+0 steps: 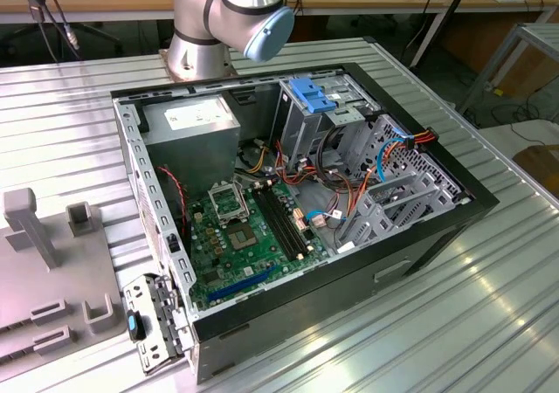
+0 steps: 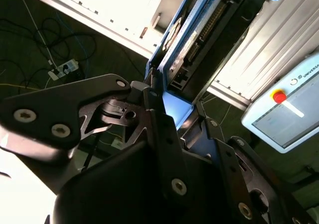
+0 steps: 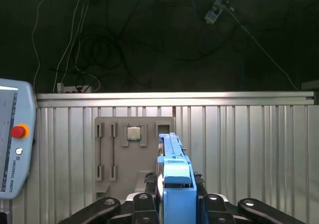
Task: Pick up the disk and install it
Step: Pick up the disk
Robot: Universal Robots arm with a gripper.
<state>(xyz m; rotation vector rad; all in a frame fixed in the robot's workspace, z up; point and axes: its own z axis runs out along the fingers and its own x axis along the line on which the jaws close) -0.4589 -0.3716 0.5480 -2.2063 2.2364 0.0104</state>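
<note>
In the exterior view, the open computer case sat mid-frame on the worktop. In the first wrist view, the claw was clamped on the disk, seen edge-on. The second wrist view showed the disk's broad face. It was probably stiff, fairly heavy and shock-sensitive, so best gripped by the blue carrier's sides.
</note>
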